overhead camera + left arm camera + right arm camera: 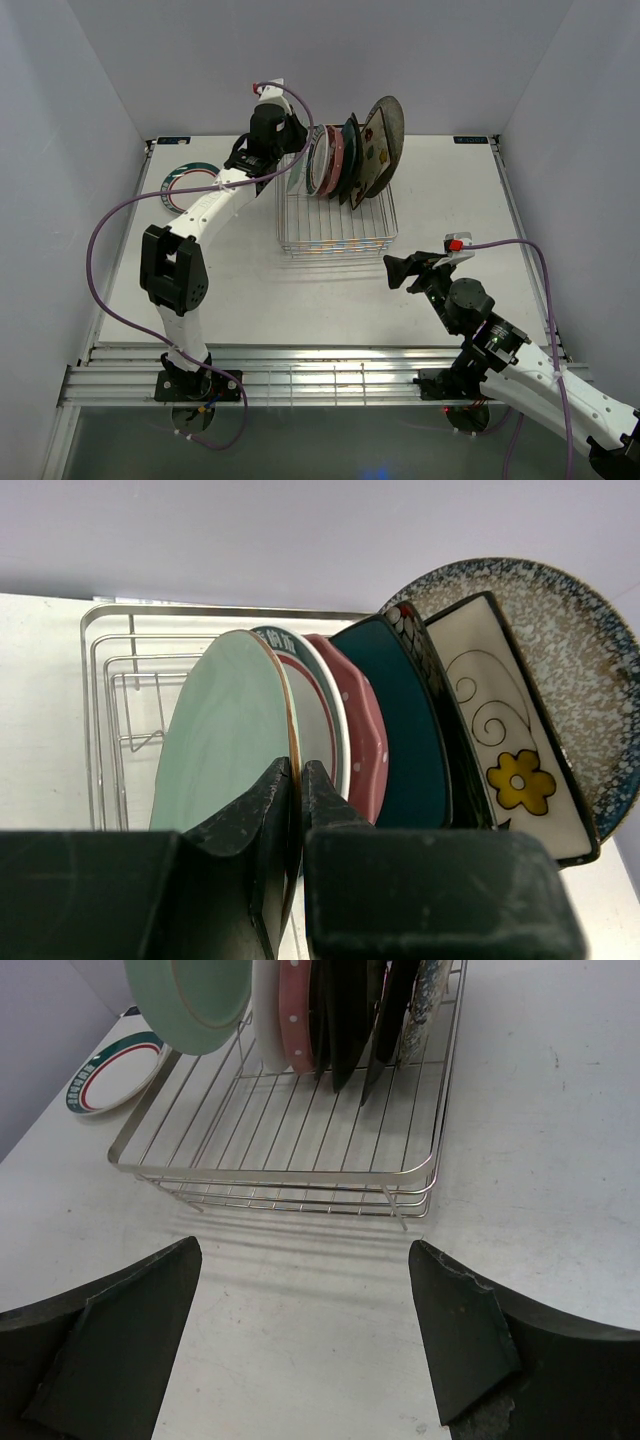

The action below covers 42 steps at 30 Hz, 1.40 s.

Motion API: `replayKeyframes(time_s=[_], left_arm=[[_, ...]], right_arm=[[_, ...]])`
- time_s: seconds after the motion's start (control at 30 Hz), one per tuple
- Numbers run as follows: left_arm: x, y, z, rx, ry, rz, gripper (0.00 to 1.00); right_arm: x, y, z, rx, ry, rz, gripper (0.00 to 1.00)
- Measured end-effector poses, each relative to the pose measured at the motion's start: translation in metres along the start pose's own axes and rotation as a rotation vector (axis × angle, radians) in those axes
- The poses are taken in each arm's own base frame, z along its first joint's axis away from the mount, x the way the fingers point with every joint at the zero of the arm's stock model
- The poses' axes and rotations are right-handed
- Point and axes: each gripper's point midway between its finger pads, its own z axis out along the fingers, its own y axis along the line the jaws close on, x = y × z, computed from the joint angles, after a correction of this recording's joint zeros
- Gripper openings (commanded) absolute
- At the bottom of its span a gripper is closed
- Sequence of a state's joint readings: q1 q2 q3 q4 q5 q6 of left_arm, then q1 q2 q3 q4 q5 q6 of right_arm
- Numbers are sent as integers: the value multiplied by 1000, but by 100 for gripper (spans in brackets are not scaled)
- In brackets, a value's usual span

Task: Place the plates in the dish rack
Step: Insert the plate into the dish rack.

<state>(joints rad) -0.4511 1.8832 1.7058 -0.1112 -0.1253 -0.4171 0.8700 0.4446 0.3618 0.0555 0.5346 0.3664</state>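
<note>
Seven plates [400, 730], mint plate [220, 740] leftmost, stand on edge in the wire rack [335, 238]; a teal-rimmed plate [188, 187] lies flat alongside.

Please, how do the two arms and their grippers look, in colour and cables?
The left arm and right arm have white links and black joint housings. A purple cable loops along each, with a small red tab near the wrist. The left gripper and right gripper have matte black, blocky fingers.
</note>
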Motion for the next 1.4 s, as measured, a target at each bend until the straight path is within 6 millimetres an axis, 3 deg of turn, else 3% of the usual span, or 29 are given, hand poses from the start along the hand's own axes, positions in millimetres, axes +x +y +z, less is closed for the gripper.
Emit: replayKeyframes(time_s=[1.03, 1.4], left_arm=[[-22, -20, -8, 70, -45, -86, 0], [-21, -26, -10, 84, -34, -166, 0]], right_arm=[[0, 0, 0, -1, 0, 0, 90], [1, 1, 0, -7, 3, 0, 90]])
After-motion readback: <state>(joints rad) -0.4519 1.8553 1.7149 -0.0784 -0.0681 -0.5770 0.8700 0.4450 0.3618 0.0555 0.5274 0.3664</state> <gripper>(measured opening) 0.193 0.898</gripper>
